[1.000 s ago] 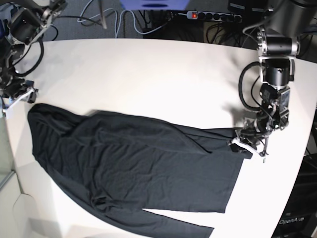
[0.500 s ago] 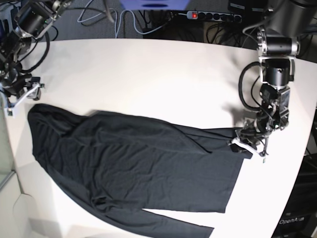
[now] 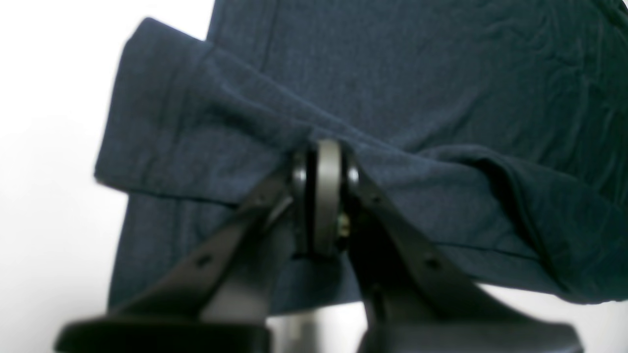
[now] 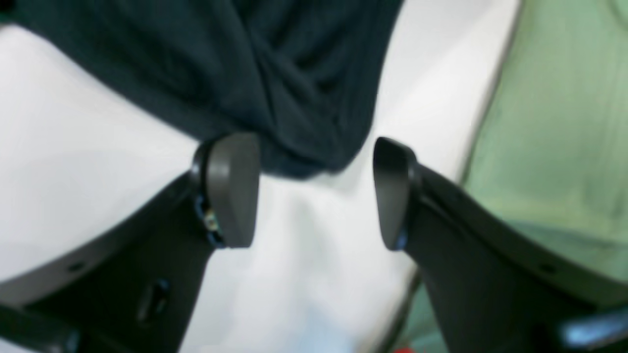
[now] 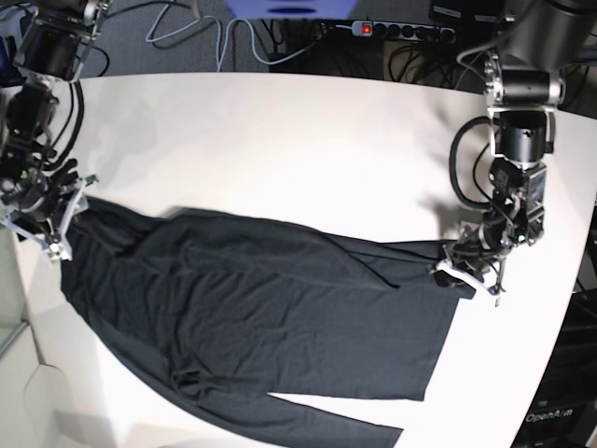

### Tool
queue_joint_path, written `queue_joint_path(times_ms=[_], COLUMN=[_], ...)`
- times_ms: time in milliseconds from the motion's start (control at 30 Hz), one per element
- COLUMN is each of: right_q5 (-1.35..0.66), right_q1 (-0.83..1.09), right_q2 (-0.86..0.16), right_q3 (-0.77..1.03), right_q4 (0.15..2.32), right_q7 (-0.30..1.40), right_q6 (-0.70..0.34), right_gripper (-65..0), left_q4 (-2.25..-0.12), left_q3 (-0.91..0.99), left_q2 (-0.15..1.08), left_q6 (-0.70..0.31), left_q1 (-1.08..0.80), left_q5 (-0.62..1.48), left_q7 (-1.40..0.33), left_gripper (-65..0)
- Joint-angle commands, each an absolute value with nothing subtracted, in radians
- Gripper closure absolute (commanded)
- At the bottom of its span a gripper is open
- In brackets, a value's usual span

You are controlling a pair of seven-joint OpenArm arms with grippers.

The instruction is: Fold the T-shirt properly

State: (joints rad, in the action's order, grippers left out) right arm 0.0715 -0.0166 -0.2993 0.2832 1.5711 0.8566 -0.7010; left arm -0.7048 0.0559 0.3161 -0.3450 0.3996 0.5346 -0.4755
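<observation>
the t-shirt (image 5: 261, 313) lies spread across the near half of the white table (image 5: 280, 140), dark and softly wrinkled, one long sleeve trailing off toward the near edge of the table. at the shirt's one end, the left gripper (image 5: 464, 266) sits low on the table with its jaws pressed together on a pinched ridge of the cloth; in the left wrist view the fingers (image 3: 327, 196) meet flat with the fabric bunched between them and a folded band of shirt running out to either side. at the shirt's opposite end, right by the table's side edge, the right gripper (image 5: 58, 219) hangs over the bunched corner of the shirt with its jaws standing wide; in the right wrist view the two pads (image 4: 233, 189) are well apart, a rounded fold of cloth just beyond the gap and bare table showing between them. past the shirt, beyond the table's far edge, a power strip (image 5: 401, 30) and loose cables (image 5: 215, 37) lie on the floor.
</observation>
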Motion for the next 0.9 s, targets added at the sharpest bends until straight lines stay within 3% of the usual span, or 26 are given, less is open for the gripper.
queue_joint_path(times_ms=[0,367,733,867], right_q5=[0.09,0.102,0.104,0.104], right_q1=[-0.033,-0.061,-0.071,-0.085], right_q2=[-0.315,-0.311,-0.311,-0.311], right_q3=[0.277,0.16,0.156,0.154], right_q4=[1.587,1.517,1.446,1.446], right_q7=[0.849,0.819,0.742,0.742], right_q6=[-0.698,-0.698,-0.698,-0.698], right_gripper=[-36.9,-36.3,-35.5,-25.7], left_q4=[-0.697,-0.697,-0.697,-0.697], left_q3=[0.054,0.054,0.056,0.056], left_q2=[0.329,0.325,0.326,0.325], left_q6=[-0.311,-0.311,-0.311,-0.311], left_q1=[0.397,0.398,0.398,0.398], left_q5=[0.484,0.484,0.484,0.484], left_q7=[-0.535,-0.533,-0.532,-0.532], left_gripper=[-2.7,-2.7,-2.7,-2.7])
